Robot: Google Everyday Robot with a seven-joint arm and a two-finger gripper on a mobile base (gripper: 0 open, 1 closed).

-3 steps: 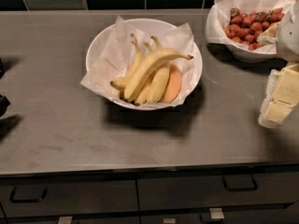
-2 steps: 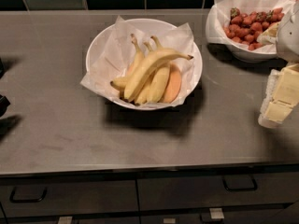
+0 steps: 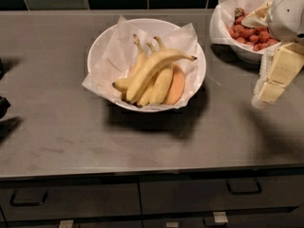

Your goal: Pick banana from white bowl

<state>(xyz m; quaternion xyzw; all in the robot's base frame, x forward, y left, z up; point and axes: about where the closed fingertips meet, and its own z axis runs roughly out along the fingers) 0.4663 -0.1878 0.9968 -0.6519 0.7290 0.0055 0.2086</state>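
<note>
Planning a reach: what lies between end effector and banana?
Camera view: only bare countertop and the white bowl rim separate end effector, far right, from banana.

Claw (image 3: 269, 92) at right edge, bare counter (image 3: 232, 99) toward white bowl (image 3: 96, 45), strawberry bowl (image 3: 223, 32) close behind

No text, label or number is readable, neither on the white bowl (image 3: 152, 22) nor on the pincer (image 3: 273, 82) over the worktop's (image 3: 57, 127) right edge.

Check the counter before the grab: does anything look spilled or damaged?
Nothing stands out. The banana lies whole atop the other fruit in the upright white bowl; the gripper hangs at the right, near the strawberry bowl.
</note>
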